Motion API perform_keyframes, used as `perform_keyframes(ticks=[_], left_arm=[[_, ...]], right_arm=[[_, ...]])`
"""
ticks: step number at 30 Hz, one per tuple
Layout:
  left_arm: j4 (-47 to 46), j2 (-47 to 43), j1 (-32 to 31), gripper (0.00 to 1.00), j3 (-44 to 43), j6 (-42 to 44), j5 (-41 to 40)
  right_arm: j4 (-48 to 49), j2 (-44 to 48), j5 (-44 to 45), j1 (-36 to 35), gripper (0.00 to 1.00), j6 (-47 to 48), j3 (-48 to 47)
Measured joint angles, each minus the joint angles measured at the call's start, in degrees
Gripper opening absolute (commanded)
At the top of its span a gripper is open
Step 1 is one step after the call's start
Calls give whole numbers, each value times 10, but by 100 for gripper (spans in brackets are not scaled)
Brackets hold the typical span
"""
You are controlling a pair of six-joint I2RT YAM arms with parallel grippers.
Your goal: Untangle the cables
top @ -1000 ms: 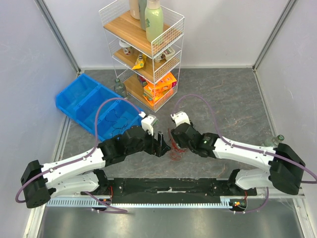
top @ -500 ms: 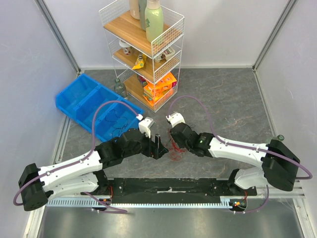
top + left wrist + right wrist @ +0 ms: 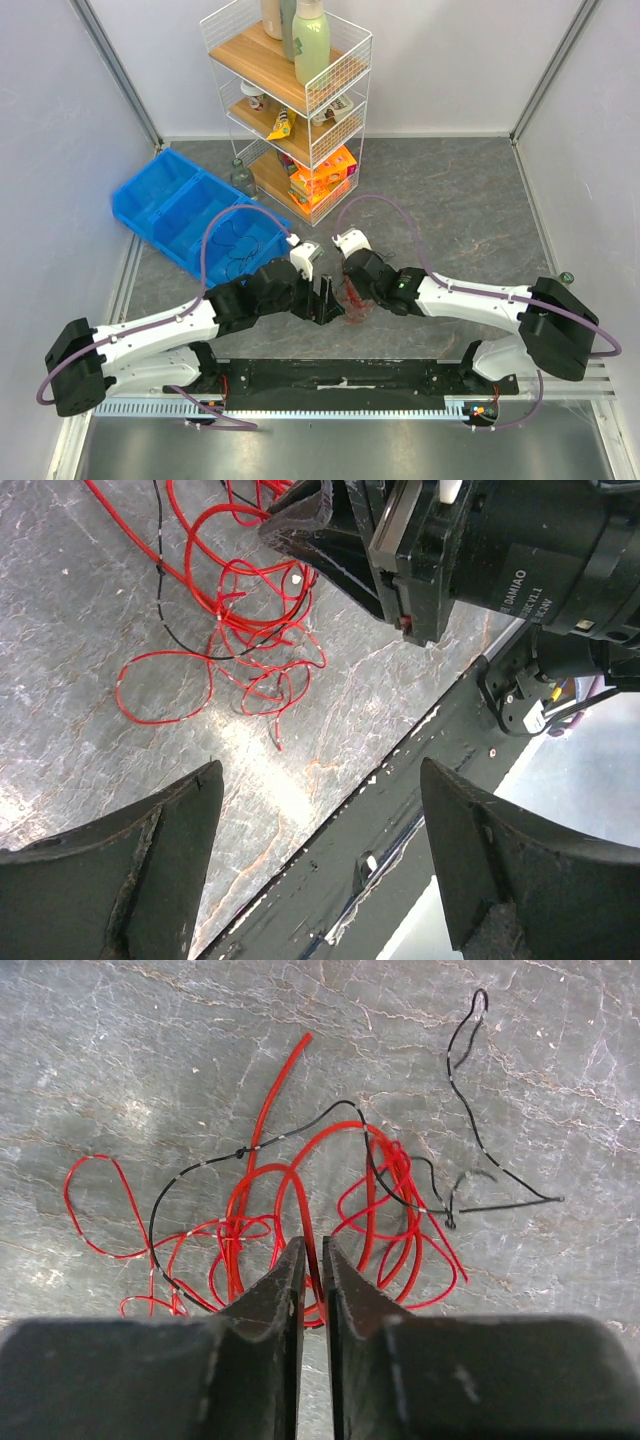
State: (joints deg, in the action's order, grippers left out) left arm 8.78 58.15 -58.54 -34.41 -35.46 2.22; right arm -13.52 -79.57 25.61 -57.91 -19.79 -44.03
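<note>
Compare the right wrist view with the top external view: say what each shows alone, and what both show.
Right wrist only: the cables as separate red and black strands, with the right gripper low over them, jaws nearly together around red loops. Top external only: the blue bin, the wire shelf rack and the left gripper. Both: the cables lying on the grey table at the right gripper.
</note>
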Motion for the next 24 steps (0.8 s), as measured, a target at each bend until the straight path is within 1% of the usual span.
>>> perform_keyframes(ticks=[1,3,4,8,9,10,14,20,23,24], left_arm=[[-2,2,0,86,0,-2,3],[-7,2,0,86,1,-4,8],[-10,2,0,86,1,-5,9],[-18,0,0,87,1,-5,9],[-19,0,0,88,1,-5,9],[-23,-1,0,88,1,-5,11],[-35,6,0,88,0,-5,12],[-31,69,2,82,-27,-5,-12],[-30,113,6,81,-37,-5,-27],[-29,127,7,79,-38,-5,-31]], right_arm=[[1,0,0,0,12,0,0],[2,0,0,0,1,-1,0],[2,2,-1,0,0,-1,0],[-14,34,-19,0,0,-5,0],[-21,53,-31,0,0,-7,-1],[-33,95,-54,0,0,-13,-8],[-41,176,-115,0,0,-38,-36],[-37,252,-202,0,0,-82,-77],[-38,278,-222,0,0,-98,-95],[-42,290,-224,0,0,-103,-106]])
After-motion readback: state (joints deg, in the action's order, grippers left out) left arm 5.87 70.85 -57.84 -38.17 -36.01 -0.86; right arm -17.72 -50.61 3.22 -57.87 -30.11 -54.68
